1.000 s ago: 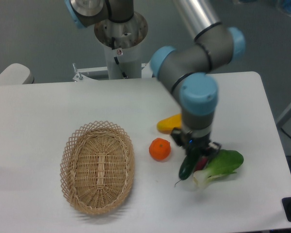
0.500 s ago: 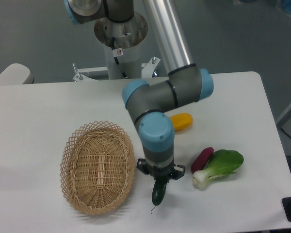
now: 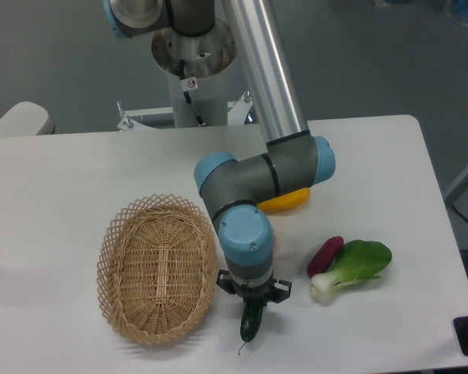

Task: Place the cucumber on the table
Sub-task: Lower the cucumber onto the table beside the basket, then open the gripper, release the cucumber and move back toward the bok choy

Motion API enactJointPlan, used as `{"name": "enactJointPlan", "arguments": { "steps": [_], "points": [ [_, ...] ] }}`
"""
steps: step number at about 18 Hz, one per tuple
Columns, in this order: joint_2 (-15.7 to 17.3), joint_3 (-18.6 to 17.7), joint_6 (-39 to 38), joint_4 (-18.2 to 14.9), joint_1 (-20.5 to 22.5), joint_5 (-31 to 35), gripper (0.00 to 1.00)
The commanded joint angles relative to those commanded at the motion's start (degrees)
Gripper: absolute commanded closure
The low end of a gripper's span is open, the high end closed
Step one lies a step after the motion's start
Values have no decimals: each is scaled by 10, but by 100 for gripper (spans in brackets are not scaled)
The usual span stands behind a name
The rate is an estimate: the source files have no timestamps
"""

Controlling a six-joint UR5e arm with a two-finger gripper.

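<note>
My jaws are clamped on the cucumber (image 3: 251, 319), stem tip hanging down over the tabletop (image 3: 70, 171); wicker basket (image 3: 157, 269) just beside.

A single fixed camera looks down at a steep slant from the front edge of the table (image 3: 70, 171), facing the arm's base column (image 3: 193, 74) at the far side. It stands at a middling distance, taking in nearly the whole tabletop from the wicker basket (image 3: 157, 269) on the left to the bok choy (image 3: 357, 266) on the right, with grey floor beyond
</note>
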Motion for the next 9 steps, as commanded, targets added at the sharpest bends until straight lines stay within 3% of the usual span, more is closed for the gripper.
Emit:
{"name": "enactJointPlan", "arguments": {
  "steps": [3, 5, 9],
  "points": [
    [2, 7, 14, 1, 1, 0, 13],
    [5, 16, 26, -1, 3, 0, 1],
    [15, 47, 62, -6, 17, 8, 0]
  ]
}}
